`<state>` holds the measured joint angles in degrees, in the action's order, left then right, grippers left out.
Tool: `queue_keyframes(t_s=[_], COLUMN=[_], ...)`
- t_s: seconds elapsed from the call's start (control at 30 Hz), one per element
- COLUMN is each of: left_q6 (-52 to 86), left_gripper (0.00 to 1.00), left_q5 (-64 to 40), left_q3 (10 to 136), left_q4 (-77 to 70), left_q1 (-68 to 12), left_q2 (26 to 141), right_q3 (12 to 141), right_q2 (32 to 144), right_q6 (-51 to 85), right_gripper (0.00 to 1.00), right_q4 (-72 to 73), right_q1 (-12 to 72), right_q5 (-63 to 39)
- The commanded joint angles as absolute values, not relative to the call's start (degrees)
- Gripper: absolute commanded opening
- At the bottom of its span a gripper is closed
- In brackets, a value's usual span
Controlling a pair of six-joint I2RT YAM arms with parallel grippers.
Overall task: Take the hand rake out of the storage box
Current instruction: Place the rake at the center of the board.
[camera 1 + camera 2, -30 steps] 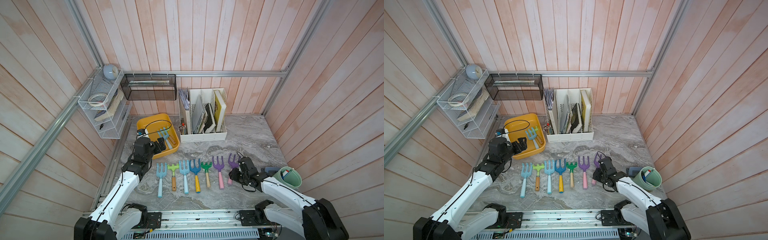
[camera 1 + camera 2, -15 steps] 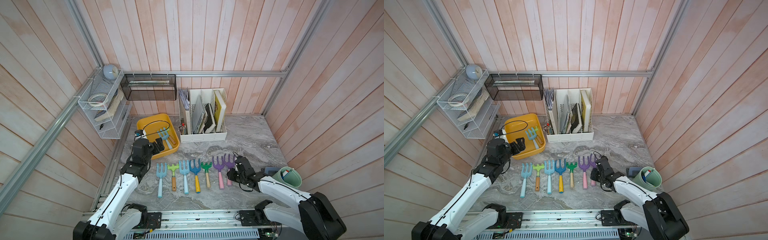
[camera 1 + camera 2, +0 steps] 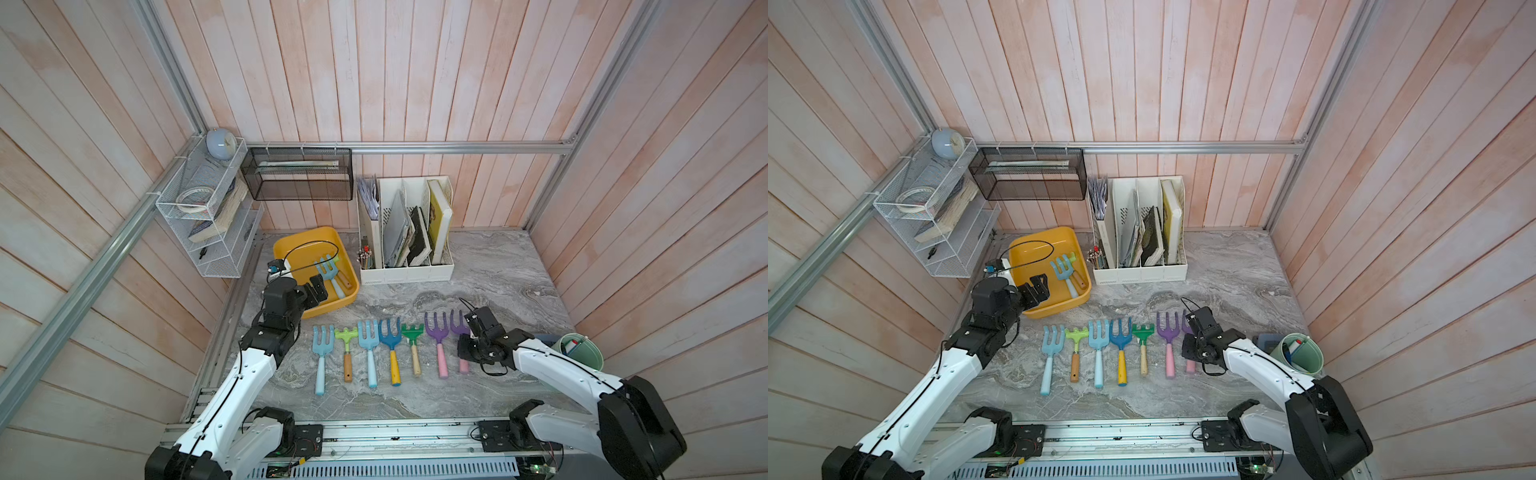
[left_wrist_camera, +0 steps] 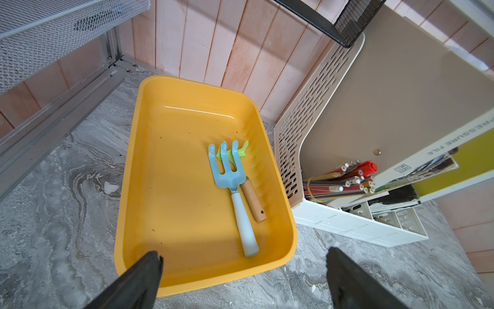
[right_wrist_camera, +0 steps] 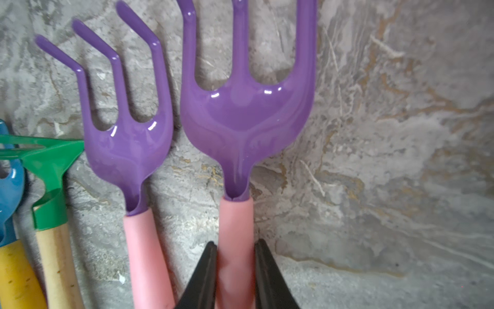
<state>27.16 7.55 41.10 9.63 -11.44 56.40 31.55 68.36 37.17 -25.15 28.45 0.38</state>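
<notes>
One blue rake [image 4: 227,171] lies in storage box [image 4: 171,160] near "PRESSURE FILE" binder [image 4: 465,136]; left pincer [image 4: 243,254] apart, right pincer [image 5: 235,246] clamps purple fork [image 5: 246,112].

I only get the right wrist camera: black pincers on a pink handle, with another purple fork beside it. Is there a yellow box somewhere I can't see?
Observer: Yes, the storage box sits by the back wall on the left arm's side, next to the file organizer.
Operator: Anything in it?
Observer: Two tools: a light blue fork with its prongs over a green rake.
Operator: And the fork I'm on?
Observer: That purple fork ends a row of seven tools on the table.
</notes>
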Motion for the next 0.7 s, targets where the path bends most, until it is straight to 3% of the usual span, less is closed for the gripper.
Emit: queue_keyframes(t_s=[0.0, 0.13, 0.3, 0.5, 0.67], left_q6=[26.24, 26.15, 26.11, 25.9, 25.75], left_gripper=[1.0, 1.0, 1.0, 1.0, 1.0], left_q5=[8.38, 8.8, 8.59, 9.26, 9.39], left_q3=[39.9, 39.6, 38.68, 38.06, 38.15], left_q4=[9.08, 8.89, 8.18, 7.91, 7.94], left_q1=[-11.16, -11.07, -11.0, -11.07, -11.06], left_q2=[55.55, 55.21, 53.89, 53.17, 53.58], right_q3=[32.44, 32.38, 32.46, 33.61, 36.06], right_q2=[70.26, 73.8, 73.82, 71.89, 74.59], right_q6=[33.14, 33.99, 33.84, 36.07, 35.33], right_gripper=[0.24, 0.21, 0.28, 0.62, 0.67], right_q4=[-27.33, -27.09, -27.04, -29.16, -26.1], right_q1=[28.55, 28.04, 28.02, 27.79, 26.96], right_q5=[-1.22, 0.14, 0.43, 4.51, 5.39])
